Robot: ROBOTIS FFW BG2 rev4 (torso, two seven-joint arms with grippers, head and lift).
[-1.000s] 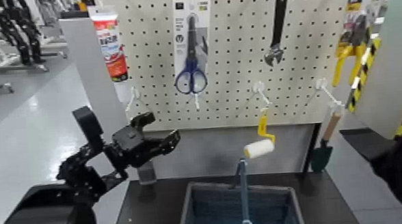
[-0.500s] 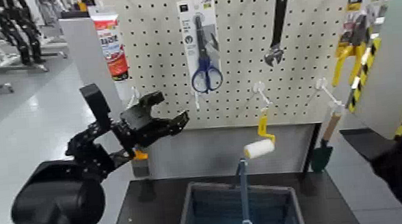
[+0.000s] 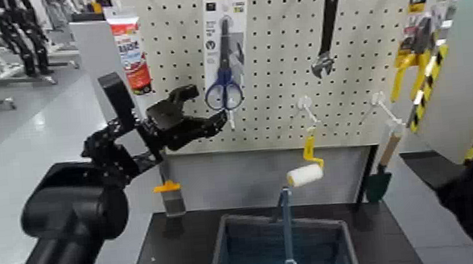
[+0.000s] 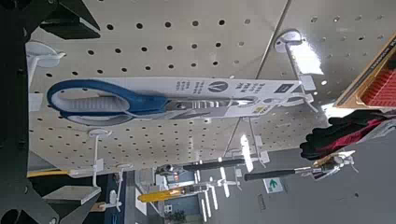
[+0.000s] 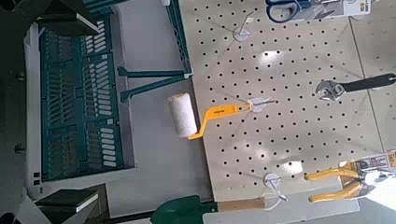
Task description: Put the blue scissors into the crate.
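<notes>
Reaching for the scissors point(image 3: 224, 92) at the pegboard's point(image 3: 282, 53) upper left, the left gripper point(image 3: 213, 105) stands wide, empty. Next it should close on the card point(image 3: 215, 42), then unhook it toward the crate point(image 3: 280, 220). The right gripper point(image 5: 68, 112) waits, spread, off to the right of the crate.

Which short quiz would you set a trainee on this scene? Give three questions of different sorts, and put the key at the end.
1. True or false: the blue scissors are already inside the crate.
2. Multiple choice: what hangs on the pegboard next to the scissors, on the robot's right?
a) the trowel
b) the black-handled wrench
c) the paint roller
3. Fill in: the open left gripper is beside the scissors' ____ handles.

Key: 1 false; 2 b; 3 blue
</notes>
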